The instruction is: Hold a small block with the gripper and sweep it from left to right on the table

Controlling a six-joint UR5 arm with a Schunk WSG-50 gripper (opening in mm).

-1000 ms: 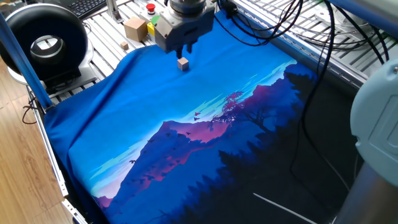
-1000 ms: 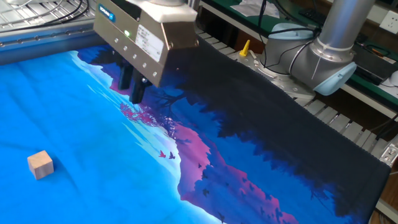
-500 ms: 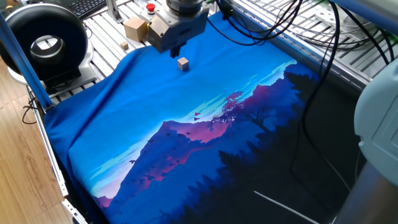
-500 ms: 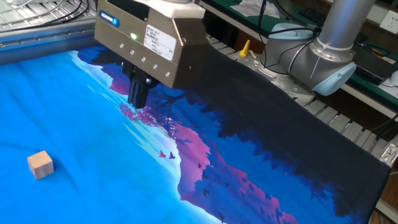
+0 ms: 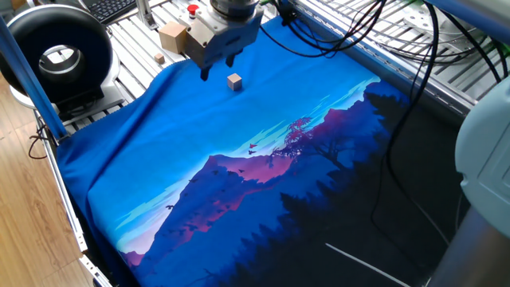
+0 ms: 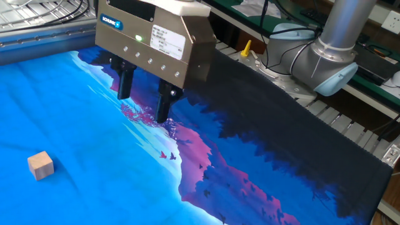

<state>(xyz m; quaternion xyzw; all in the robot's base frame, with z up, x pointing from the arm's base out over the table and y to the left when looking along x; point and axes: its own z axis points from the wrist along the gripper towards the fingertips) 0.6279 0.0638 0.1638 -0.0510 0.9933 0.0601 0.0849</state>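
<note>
The small block is a tiny tan cube lying on the blue cloth of the table near its far edge. It also shows in the other fixed view, alone on the cloth. The gripper hangs above the cloth just beside the block and does not touch it. In the other fixed view the gripper has its two black fingers clearly apart, open and empty.
A larger tan box, a yellow box and a red button sit on the slatted edge behind the gripper. A black round device stands at the left. Black cables trail from the arm. The arm's base stands beside the table.
</note>
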